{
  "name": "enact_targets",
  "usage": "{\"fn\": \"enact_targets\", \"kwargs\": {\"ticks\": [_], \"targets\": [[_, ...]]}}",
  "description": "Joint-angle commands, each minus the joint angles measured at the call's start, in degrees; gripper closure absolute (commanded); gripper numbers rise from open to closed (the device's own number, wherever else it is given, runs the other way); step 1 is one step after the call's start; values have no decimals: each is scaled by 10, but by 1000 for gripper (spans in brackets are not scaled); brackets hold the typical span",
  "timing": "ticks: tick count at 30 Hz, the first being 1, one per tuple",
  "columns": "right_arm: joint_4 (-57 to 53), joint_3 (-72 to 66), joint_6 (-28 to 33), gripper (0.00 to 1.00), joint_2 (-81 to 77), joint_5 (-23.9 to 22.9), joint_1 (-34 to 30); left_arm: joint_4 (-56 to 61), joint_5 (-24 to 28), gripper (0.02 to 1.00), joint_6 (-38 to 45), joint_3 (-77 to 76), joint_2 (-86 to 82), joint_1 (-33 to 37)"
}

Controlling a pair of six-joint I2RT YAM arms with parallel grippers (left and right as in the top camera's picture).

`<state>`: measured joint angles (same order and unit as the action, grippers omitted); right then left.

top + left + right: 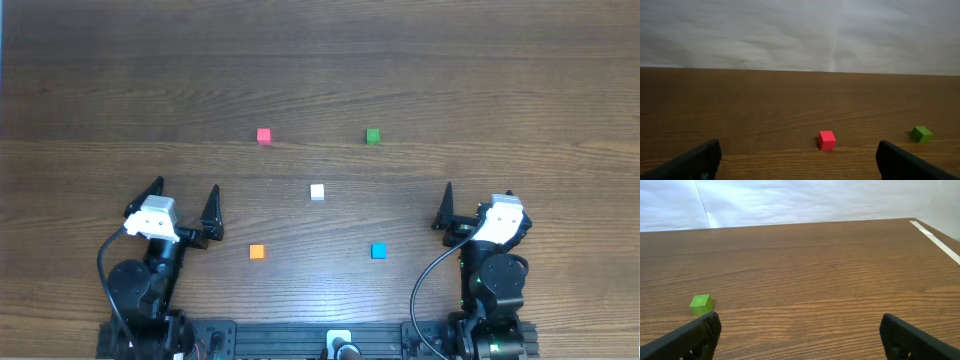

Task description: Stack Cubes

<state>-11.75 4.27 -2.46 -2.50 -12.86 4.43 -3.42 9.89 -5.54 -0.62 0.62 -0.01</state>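
Dark wood-grain counter [520, 70] in front of a pale wall, with five small cubes lying singly and well apart, none stacked yet. Wide open and empty at the left gripper [185, 187]; equally wide and empty at the right gripper [477, 190]. Ahead of the left gripper and toward the middle, the pink cube [263, 135]; near its inner side, the orange cube [257, 252]. Ahead of the right gripper and toward the middle, the green cube [372, 136]; near its inner side, the blue cube [378, 251]. Between the two grippers and slightly ahead, the white cube [317, 191]. Probably at the very start, with everything left to do. Likely trouble: knocking a neighbouring cube aside with such widely spread fingers on the way down; pushing a small cube askew by closing off-centre; toppling the pile by letting go before squarely seated. Also a chance of clashing arms over the middle, if sent for the white cube together.
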Motion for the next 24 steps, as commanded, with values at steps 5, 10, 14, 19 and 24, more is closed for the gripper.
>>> {"fn": "enact_targets", "kwargs": {"ticks": [5,10,14,19,24], "targets": [[2,-5,4,9,6,-10,-3,0,7,20,5,3,-3,2],[2,-5,4,7,6,-10,-3,0,10,20,-14,3,-1,1],[2,-5,4,9,6,-10,-3,-1,10,23,-60,-8,34,1],[2,-5,4,7,6,-9,-3,-46,33,23,-74,-106,148,1],[2,-5,4,7,6,-10,-3,-165,53,20,-87,-287,318,1]]}}
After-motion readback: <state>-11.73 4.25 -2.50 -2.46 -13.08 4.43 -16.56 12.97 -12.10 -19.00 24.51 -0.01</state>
